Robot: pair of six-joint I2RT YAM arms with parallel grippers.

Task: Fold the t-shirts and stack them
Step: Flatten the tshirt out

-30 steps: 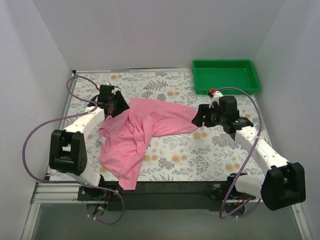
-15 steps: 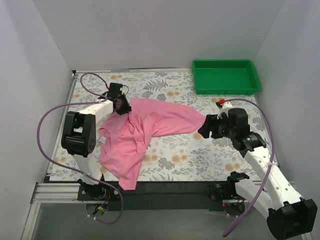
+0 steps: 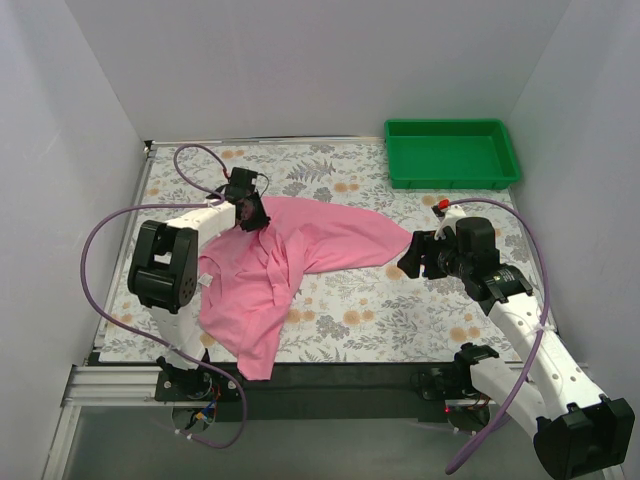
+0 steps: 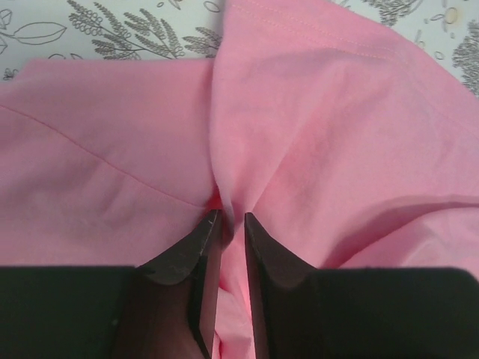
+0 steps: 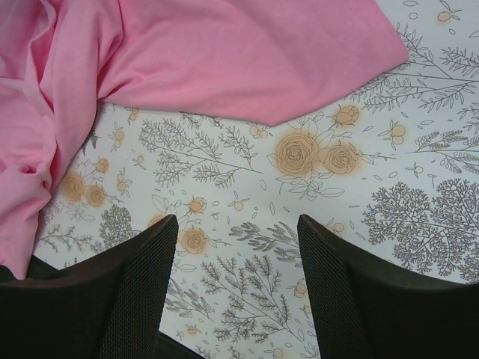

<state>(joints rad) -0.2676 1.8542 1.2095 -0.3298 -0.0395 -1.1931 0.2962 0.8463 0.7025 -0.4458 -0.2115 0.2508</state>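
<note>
- Two grippers: the left gripper [image 3: 252, 215] and the right gripper [image 3: 408, 255], one on each arm.
- One pink t-shirt [image 3: 300, 250], a fold of it pinched in the left gripper, the rest spreading toward the right gripper.
- One green tray [image 3: 452, 125], beyond the right gripper and well apart from it.
- One floral tablecloth [image 3: 380, 310] under both grippers.
- Two purple cables [image 3: 84, 262], one behind each gripper.

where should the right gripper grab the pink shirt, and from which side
Take the right-end corner of the t-shirt, coming in from the right, low over the table. That end lies flat and unbunched, its corner pointing out toward the open right gripper, and the left gripper pinches a fold in the shirt's upper middle.
</note>
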